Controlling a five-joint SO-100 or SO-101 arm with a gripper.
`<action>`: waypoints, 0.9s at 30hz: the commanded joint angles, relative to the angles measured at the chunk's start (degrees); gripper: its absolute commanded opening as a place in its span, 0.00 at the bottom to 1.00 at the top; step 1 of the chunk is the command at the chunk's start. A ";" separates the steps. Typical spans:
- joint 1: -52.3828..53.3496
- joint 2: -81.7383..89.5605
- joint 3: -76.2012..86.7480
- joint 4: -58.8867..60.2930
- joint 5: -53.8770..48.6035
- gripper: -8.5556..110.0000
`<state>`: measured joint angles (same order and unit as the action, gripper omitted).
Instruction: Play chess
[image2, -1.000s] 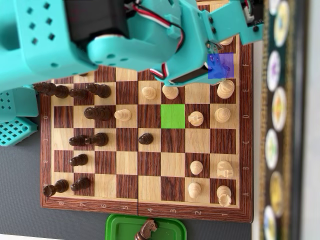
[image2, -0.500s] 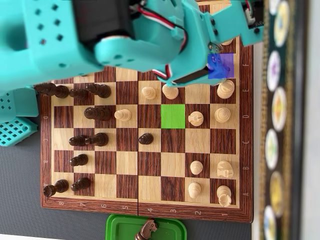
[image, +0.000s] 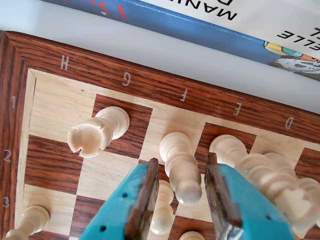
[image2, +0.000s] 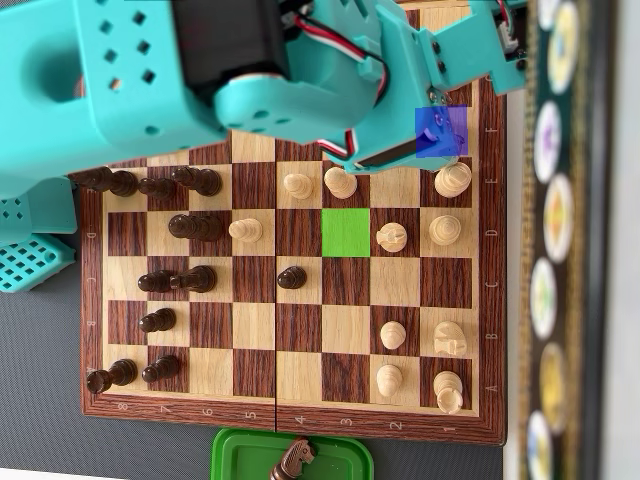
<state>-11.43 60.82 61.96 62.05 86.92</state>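
Chessboard (image2: 290, 420): wood, dark and light squares, brown border; long files running left to right in the overhead view. Border lettering legible in the wrist view: H, G, F, E, D along the top edge, 1, 2, 3 down the left edge.

Gripper (image: 182, 200): teal, two fingers with brown pads (image: 142, 200), parted, either side of a light piece (image: 181, 167) without visibly pressing it; contact not certain. Piece upright on the board, long axis vertical, leaning toward the lens, on the F file at rank 1.

Light rook (image: 96, 132): upright on dark square G1, crenellated top facing the camera.

Further light pieces (image: 272, 175): crowded at the right of the wrist view, partly behind the right finger.

Dark pieces (image2: 170, 225): grouped at the left of the board in the overhead view.

Green square (image2: 346, 231): solid overlay on one board square. Blue-violet patch (image2: 441, 131): over the arm near the board's right end.

Green tray (image2: 240, 455): below the board, holding a dark knight (image2: 293, 460).

Book (image: 210, 25): blue cover beyond the board, partial inverted print, "MANU…" and "…ELLE".
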 joint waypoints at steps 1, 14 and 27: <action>0.53 0.97 -2.55 0.18 -0.35 0.16; 0.62 0.97 -2.55 0.18 -2.20 0.14; 0.62 7.12 1.32 -0.18 -1.58 0.14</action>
<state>-11.34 62.84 62.93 62.05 85.17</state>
